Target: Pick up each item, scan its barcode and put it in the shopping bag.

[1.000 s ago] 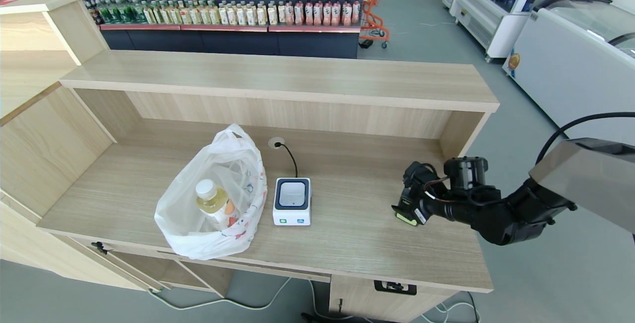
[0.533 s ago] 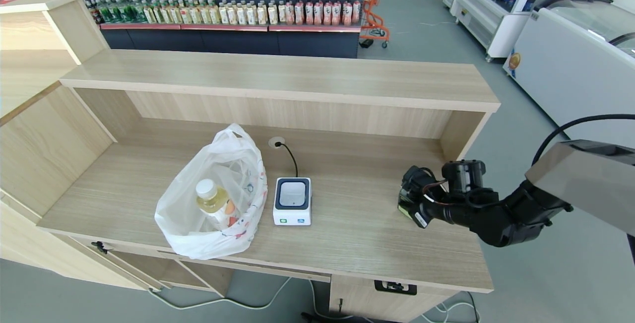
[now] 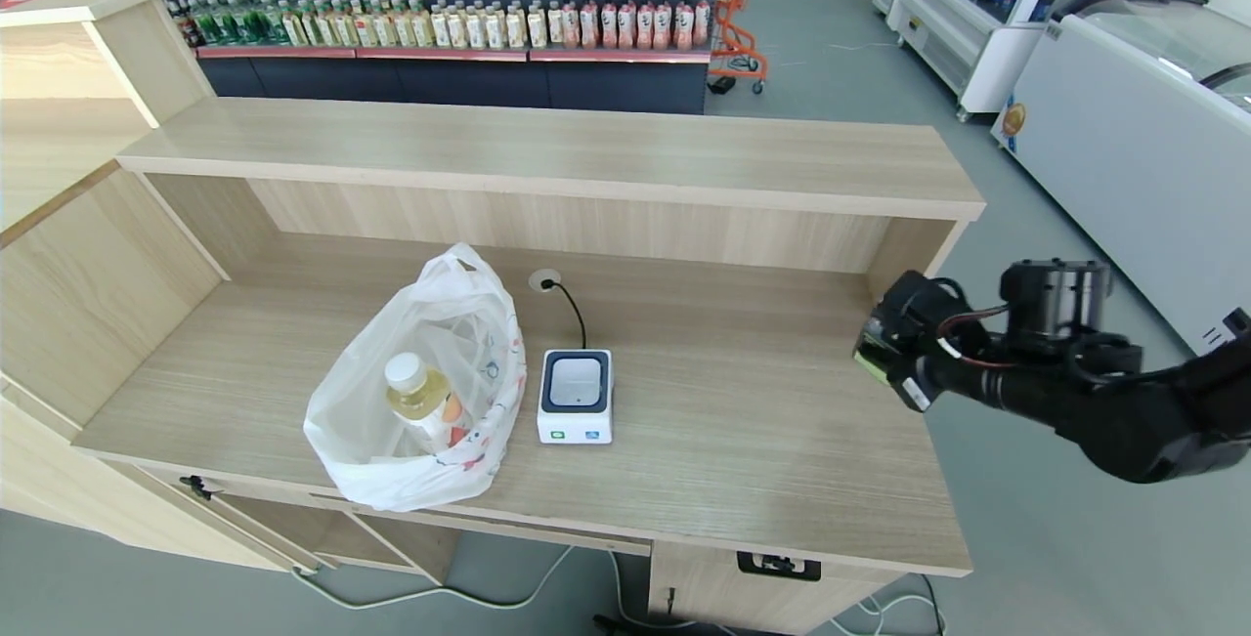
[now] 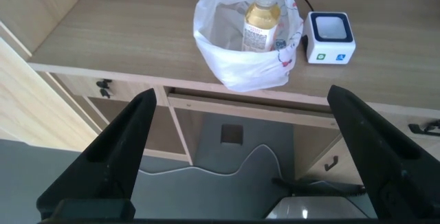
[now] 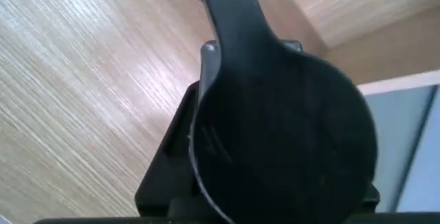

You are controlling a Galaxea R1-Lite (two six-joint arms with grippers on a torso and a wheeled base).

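Pulling back and upward since a second ago, the right gripper is now hanging at the counter's right end, beside the end wall, where earlier it was sitting low over the worktop nearer the middle. Its jaws are closed around a black object. By my judgement it is lifting the object it has just picked up rather than heading for an item.

The left gripper is waiting off the near edge of the counter, its jaws spread wide and holding nothing.

Farther out, the scanner is sitting face up near the middle of the worktop, its cable running back to a hole in the surface. It is lying just beside the shopping bag, probably so that a scanned item is travelling only a short way to its drop.

The white plastic bag is slumping open on the scanner's left, its mouth gaping upward to take things from above. A bottle of yellowish drink with a white cap is standing roughly upright inside it, leaning against the bag's wall, so that item's part of the task is looking finished.
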